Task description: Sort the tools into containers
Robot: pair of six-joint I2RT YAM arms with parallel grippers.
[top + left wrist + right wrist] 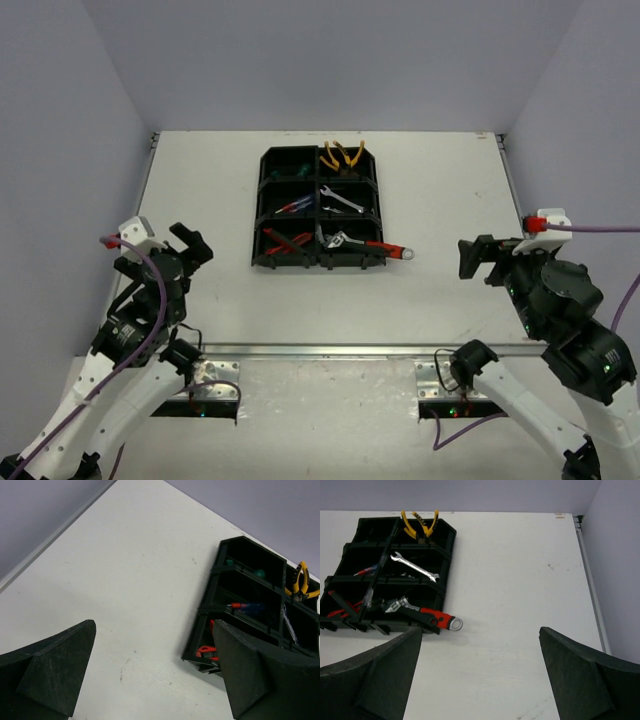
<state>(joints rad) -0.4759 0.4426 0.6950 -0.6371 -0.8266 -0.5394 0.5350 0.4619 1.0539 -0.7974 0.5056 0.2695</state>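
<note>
Left arm (105, 370) and right arm (560, 300) are both wearing white link shells over black joint housings. A purple cable (600, 229) is running to each wrist, ending at a white bracket (548, 228) with a red connector, above the rail (320, 350). Small green lights are glowing on the bases just below that rail. Left gripper (154, 624) and right gripper (481, 629) are carrying matte black, wedge-shaped fingers (50, 675), faintly scuffed.

Upper centre on the white table (450, 200) sits a black plastic six-compartment tray (262, 205), yellow-handled pliers (342, 154) in its upper-right compartment; a red-handled adjustable wrench (385, 247) juts past its lower-right corner onto the table.
</note>
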